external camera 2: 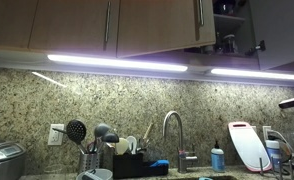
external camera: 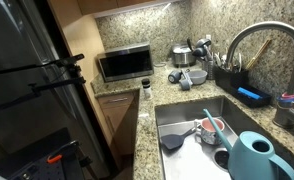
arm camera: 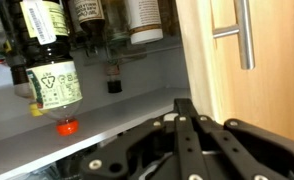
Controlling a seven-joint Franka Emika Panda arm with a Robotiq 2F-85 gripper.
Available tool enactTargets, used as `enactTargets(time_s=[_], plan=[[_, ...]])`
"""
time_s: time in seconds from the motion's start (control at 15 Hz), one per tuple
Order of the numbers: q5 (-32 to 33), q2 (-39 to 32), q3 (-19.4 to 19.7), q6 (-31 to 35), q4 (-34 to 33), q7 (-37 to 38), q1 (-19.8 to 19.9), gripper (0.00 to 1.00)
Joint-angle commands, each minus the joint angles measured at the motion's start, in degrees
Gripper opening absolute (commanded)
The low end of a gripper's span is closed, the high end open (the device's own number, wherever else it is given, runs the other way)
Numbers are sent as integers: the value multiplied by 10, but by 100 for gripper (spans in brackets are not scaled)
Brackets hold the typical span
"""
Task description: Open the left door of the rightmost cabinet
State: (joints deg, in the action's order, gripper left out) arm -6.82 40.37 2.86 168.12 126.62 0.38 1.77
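Rightmost cabinet [external camera 2: 235, 25] shows a dark open interior; its left door [external camera 2: 167, 25] angles out beside it, above the faucet [external camera 2: 172, 125]. In the wrist view, the gripper [arm camera: 184, 108] has its fingers together, holding nothing. A wooden door [arm camera: 212, 80] with a bar handle [arm camera: 243, 35] is just right. The shelf [arm camera: 117, 125] ahead is crowded with bottles [arm camera: 49, 60].
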Motion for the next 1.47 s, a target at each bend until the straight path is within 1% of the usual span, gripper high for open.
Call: enactTargets(time_s=[0.0,0.07,0.2,0.6,0.67,0.73,0.8,1.4], plan=[[21,56,-16,18,88,-24,-36,0],[28,62,-17,29,101,-30,-41,0],[43,70,-20,26,116,-40,-50,0],[93,85,-42,32,163,-64,-54,0],[100,83,-46,26,163,-61,-51,0],[102,80,-43,17,157,-61,-57,0],[96,77,-38,22,145,-46,-41,0],[96,77,-35,21,146,-46,-38,1]])
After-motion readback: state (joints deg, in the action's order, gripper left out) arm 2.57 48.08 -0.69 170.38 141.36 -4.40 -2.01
